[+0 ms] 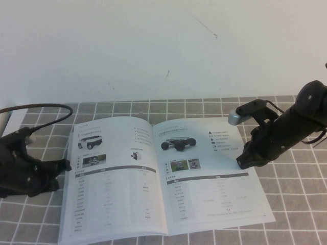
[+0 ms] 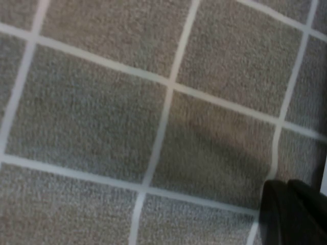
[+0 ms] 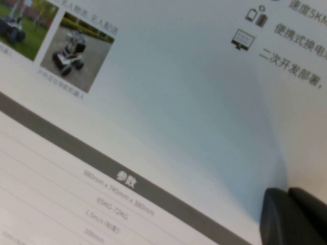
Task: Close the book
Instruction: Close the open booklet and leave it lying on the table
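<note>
We are barely starting: the book [image 1: 153, 173] is lying wide open on the table [image 1: 296, 204], our right gripper [image 1: 242, 163] poised at its right page's outer edge, our left gripper [image 1: 59, 176] sitting just beside its left edge, and we cannot tell either's opening.

Scuffed white wall [image 1: 153, 46], grey checked tablecloth [image 1: 296, 204]

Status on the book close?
Left gripper shut, parked left of book. Right gripper shut at right page's edge. Book open flat. Nothing blocking.

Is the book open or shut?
Open: the book lies spread flat on the cloth. Right gripper is over its right page; left gripper is left of it.
</note>
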Controlling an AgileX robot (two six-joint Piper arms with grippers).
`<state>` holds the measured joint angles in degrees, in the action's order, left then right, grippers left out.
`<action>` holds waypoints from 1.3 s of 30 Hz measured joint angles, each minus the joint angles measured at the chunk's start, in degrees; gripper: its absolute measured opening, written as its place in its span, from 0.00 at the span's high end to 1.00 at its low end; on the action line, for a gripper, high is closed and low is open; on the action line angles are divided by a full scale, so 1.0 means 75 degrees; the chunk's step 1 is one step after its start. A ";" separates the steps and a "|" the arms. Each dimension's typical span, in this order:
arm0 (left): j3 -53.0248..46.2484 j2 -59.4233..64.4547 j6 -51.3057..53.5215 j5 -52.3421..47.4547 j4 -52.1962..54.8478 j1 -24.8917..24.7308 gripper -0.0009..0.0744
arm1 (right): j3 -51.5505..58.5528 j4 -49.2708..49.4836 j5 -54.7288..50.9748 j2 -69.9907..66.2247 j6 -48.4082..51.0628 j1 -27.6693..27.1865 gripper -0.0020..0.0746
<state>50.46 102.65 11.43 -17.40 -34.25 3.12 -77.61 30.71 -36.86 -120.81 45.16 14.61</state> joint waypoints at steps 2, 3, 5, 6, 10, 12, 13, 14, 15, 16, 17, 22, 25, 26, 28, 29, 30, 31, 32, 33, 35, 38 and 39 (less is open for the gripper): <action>0.0051 0.0067 0.0048 -0.0064 -0.0128 0.0014 0.99 | -0.0013 0.0003 0.0000 0.0000 0.0000 0.0000 0.98; 0.0065 0.0089 0.0140 -0.0083 -0.0217 0.0014 0.99 | -0.0013 0.0018 0.0000 0.0000 0.0000 0.0000 0.98; 0.0067 0.0117 0.0365 -0.0110 -0.0460 0.0031 0.99 | -0.0013 0.0018 0.0000 0.0000 0.0000 0.0000 0.98; 0.0081 0.0117 0.0474 -0.0135 -0.0586 0.0031 0.99 | -0.0013 0.0022 0.0000 0.0000 0.0000 0.0000 0.98; 0.0171 0.0146 0.0910 -0.0304 -0.1020 0.0045 0.99 | -0.0013 0.0035 0.0000 0.0000 0.0000 0.0000 0.98; 0.0244 0.0198 0.1210 -0.0421 -0.1243 0.0045 0.99 | -0.0013 0.0035 0.0000 0.0000 0.0000 0.0000 0.98; 0.0278 0.0213 0.1392 -0.0498 -0.1391 0.0045 0.99 | -0.0013 0.0035 0.0000 0.0000 0.0000 0.0000 0.98; 0.0316 0.0231 0.1541 -0.0574 -0.1573 0.0045 0.99 | -0.0013 0.0035 0.0000 0.0000 0.0000 0.0000 0.98; 0.0350 0.0265 0.1754 -0.0664 -0.1759 0.0045 0.99 | -0.0013 0.0035 0.0000 0.0000 0.0000 0.0000 0.98; 0.0367 0.0288 0.1928 -0.0738 -0.1929 0.0045 0.99 | -0.0013 0.0035 0.0000 0.0000 0.0000 0.0000 0.98; 0.0390 0.0304 0.2107 -0.0805 -0.2053 0.0045 0.99 | -0.0013 0.0035 0.0000 0.0000 0.0000 0.0000 0.98; 0.0404 0.0362 0.3478 -0.1219 -0.3539 0.0045 0.99 | -0.0013 0.0035 0.0000 0.0000 0.0000 0.0000 0.98; 0.0404 0.0374 0.4346 -0.1650 -0.4492 0.0045 0.99 | -0.0013 0.0035 0.0000 0.0000 0.0000 0.0000 0.98; 0.0404 0.0374 0.4580 -0.1784 -0.4846 0.0045 0.99 | -0.0013 0.0035 0.0000 0.0000 0.0000 0.0000 0.98; 0.0404 0.0374 0.5165 -0.2157 -0.5591 0.0045 0.99 | -0.0013 0.0051 0.0000 0.0000 0.0000 0.0000 0.98; 0.0404 0.0374 0.5466 -0.2334 -0.5891 0.0045 0.99 | -0.0013 0.0051 0.0000 -0.0002 0.0000 0.0000 0.98; 0.0404 0.0374 0.5765 -0.2584 -0.6286 0.0045 0.99 | -0.0013 0.0051 0.0000 -0.0002 0.0000 -0.0009 0.98; 0.0404 0.0374 0.6051 -0.2863 -0.6681 0.0045 0.99 | -0.0013 0.0054 0.0000 -0.0002 0.0000 -0.0009 0.98; 0.0404 0.0374 0.6274 -0.3165 -0.6991 0.0045 0.99 | -0.0013 0.0067 0.0000 -0.0002 0.0000 -0.0009 0.98; 0.0404 0.0374 0.6536 -0.3479 -0.7361 0.0045 0.99 | -0.0013 0.0067 0.0000 -0.0002 0.0000 -0.0009 0.98; 0.0407 0.0374 0.6963 -0.4059 -0.7966 0.0045 0.99 | -0.0013 0.0067 0.0000 -0.0002 0.0000 -0.0009 0.98; 0.0420 0.0374 0.7387 -0.4887 -0.8241 0.0045 0.99 | -0.0013 0.0067 0.0000 -0.0002 0.0000 -0.0009 0.98; 0.0438 0.0374 0.7420 -0.5090 -0.8258 0.0045 0.99 | -0.0013 0.0071 0.0000 -0.0002 0.0000 -0.0009 0.98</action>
<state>53.74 105.46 67.08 -55.57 -96.18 3.46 -77.70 31.24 -36.86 -120.82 45.16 14.54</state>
